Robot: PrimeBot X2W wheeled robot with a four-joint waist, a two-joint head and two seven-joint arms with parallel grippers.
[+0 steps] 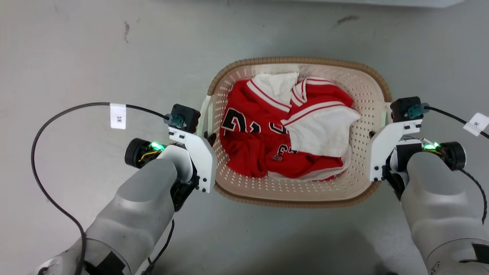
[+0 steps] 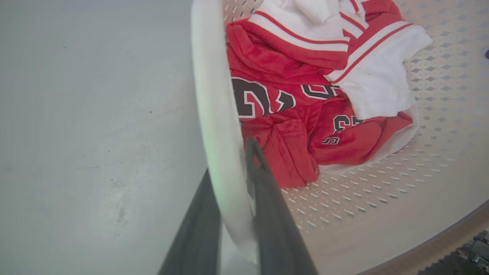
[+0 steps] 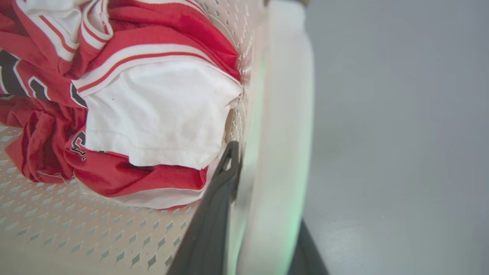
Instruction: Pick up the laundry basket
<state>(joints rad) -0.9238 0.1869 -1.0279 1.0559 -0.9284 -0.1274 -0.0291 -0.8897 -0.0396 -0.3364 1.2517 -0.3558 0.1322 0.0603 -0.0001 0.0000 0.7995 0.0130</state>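
Left gripper (image 1: 209, 138), head view: set left of centre on a pale forearm that rises from the bottom edge. Dark fingertips sit at the left side of the laundry basket (image 1: 301, 60), drawn in narrow on its white left handle (image 1: 204, 114). Right gripper (image 1: 372, 134): mirrored at the basket's right side by the right handle (image 1: 385, 114), largely hidden behind a white bracket.
- Basket: cream, perforated, with a brown woven-look rim, centred over the grey floor (image 1: 76, 57). Whether its base rests on the floor or hangs clear cannot be told.
- Contents: one crumpled red jersey (image 1: 263, 152) with white trim and sleeve and black numerals, lying on the basket bottom.
- Fittings: tagged cable (image 1: 118, 114) looping out from the left wrist; a green light (image 1: 154, 145) lit on each wrist.

Left wrist view: two dark fingers (image 2: 267, 214) rise from the bottom edge and straddle the left handle. One is outside over the floor, the other inside the basket. Both lie against the white band, gripping it and nothing else. The jersey is near the tip of the finger inside the basket; contact cannot be told.

Right wrist view: same arrangement. The inner finger (image 3: 217, 214) runs beside the perforated wall, its tip just under the jersey's white sleeve. The outer finger shows low on the floor side. The right handle is clamped between them, tinted green.
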